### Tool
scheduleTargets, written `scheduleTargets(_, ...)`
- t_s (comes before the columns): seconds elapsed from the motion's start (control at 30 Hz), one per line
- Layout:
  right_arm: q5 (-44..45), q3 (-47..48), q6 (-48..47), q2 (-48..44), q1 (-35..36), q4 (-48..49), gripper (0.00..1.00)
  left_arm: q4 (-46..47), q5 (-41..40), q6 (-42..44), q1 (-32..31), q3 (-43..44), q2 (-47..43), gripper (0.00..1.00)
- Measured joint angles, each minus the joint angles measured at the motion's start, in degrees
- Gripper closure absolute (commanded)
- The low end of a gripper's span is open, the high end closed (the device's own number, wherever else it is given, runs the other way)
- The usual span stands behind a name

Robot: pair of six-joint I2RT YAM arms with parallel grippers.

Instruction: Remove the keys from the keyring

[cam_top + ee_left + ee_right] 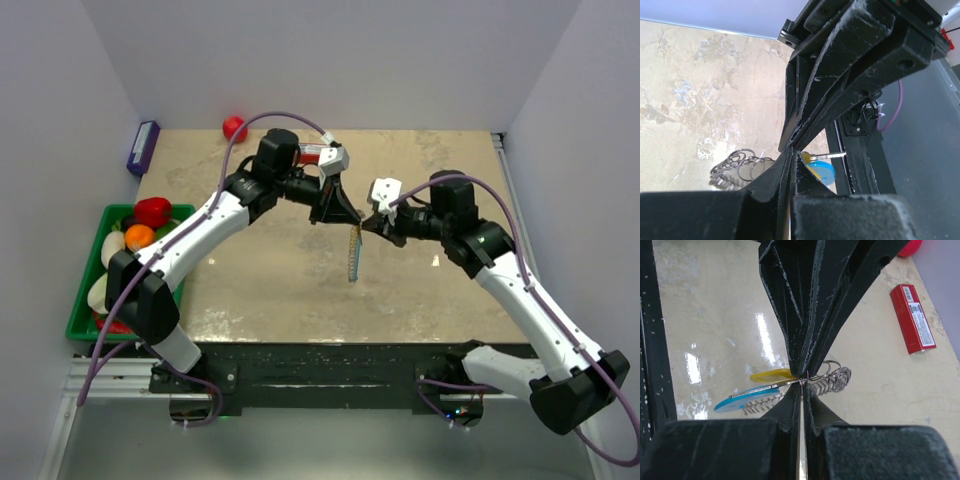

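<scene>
The beige mottled table [250, 290] fills the overhead view, and the white-and-black left arm [200, 225] and right arm [510, 270] reach in from either side and meet near its middle. At the table's left edge sits a green plastic tray [80, 325] holding red, orange and white rounded pieces; only the overhead camera shows it, along with a flat purple box [143, 147] at the far left corner. A red rectangular box [914, 317] with a white label lies flat on the table. It is plain in the right wrist view but mostly hidden behind the left arm from above, and a red ball [234, 128] rests near the far edge. The left gripper [791, 157] and right gripper [802, 392] point tip to tip, each clenched on the silvery-grey keyring [835, 376], which they pinch between them at one spot above the table's centre. From above the keyring is only a thin strip dangling below the fingertips. The right wrist view resolves it into stacked wire loops on one side of the pinch and a light-blue oval piece on the other. The flat yellow plastic tag lies just above that blue piece and touches the pinch point. The left wrist view shows the loops clearly, but only a sliver of the yellow and blue.
</scene>
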Motion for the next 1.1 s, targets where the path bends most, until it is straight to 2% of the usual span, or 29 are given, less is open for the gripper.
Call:
scheduleTargets(0.23, -4.79, -2.45, 5.16, -2.45, -5.07, 5.88, 1.00, 2.16, 0.02, -0.07, 0.42, 0.00, -0.81, 1.00)
scheduleTargets(0.47, -7.93, -2.67, 9.44, -2.56, -6.99, 9.55, 1.00, 3.41, 0.17, -0.07, 1.01, 0.00, -1.66, 1.00)
scheduleTargets(1.1, -11.87, 0.87, 14.82, -1.33, -9.22, 10.36, 1.00, 5.88, 2.36, -1.66, 1.40, -0.66, -1.86, 1.00)
